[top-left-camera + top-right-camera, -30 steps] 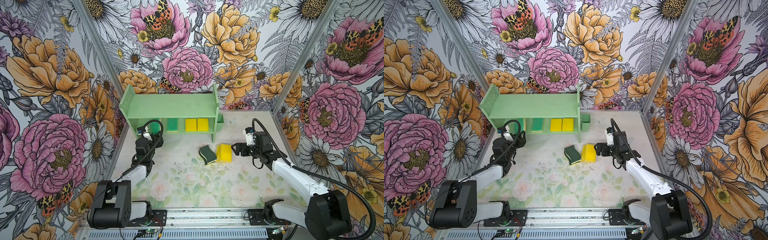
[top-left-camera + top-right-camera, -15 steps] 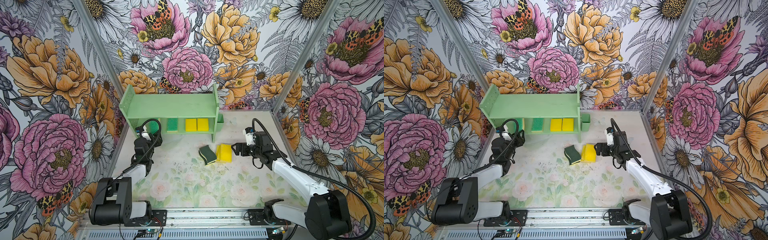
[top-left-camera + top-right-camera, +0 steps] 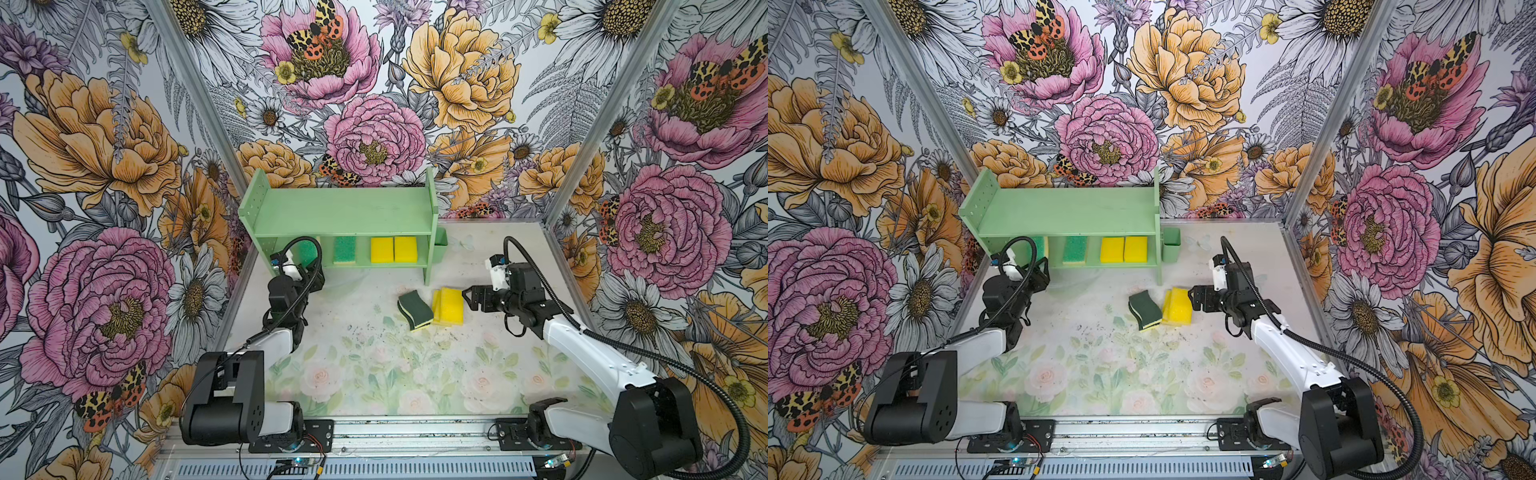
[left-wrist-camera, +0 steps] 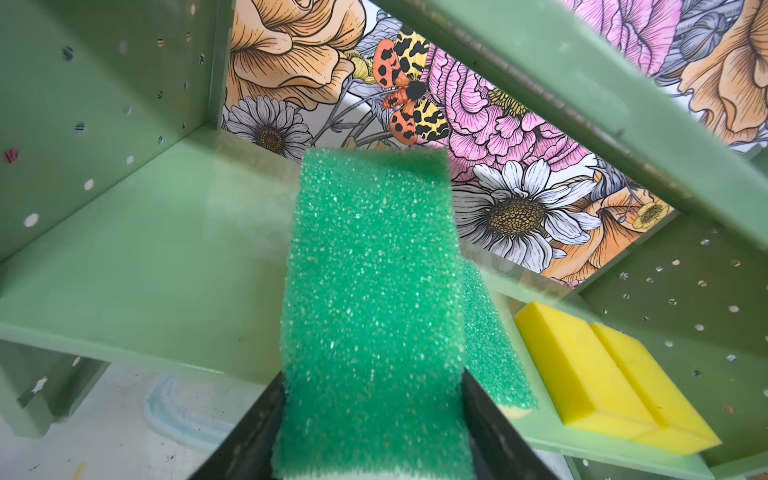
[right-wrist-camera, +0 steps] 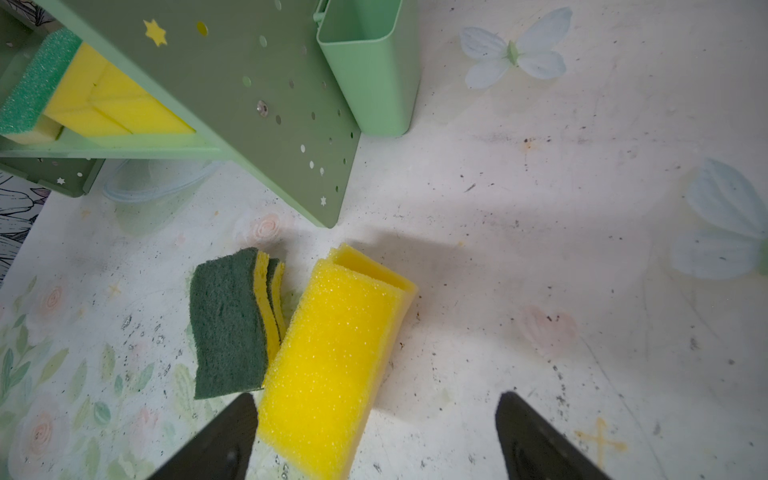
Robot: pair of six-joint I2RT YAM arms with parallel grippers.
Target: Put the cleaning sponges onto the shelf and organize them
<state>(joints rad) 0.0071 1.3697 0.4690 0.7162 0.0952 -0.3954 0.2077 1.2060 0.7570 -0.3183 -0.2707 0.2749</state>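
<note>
Green sponge clamped in left fingers over shelf tier, beside three shelved sponges; right fingers apart

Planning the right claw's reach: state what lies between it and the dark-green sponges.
Piled yellow sponges fill the stretch between the right claw and the dark-green sponges; both top views show it.

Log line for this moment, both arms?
left gripper: shut on bright-green sponge, at shelf lower tier | right gripper: open, at yellow sponges on table
</note>
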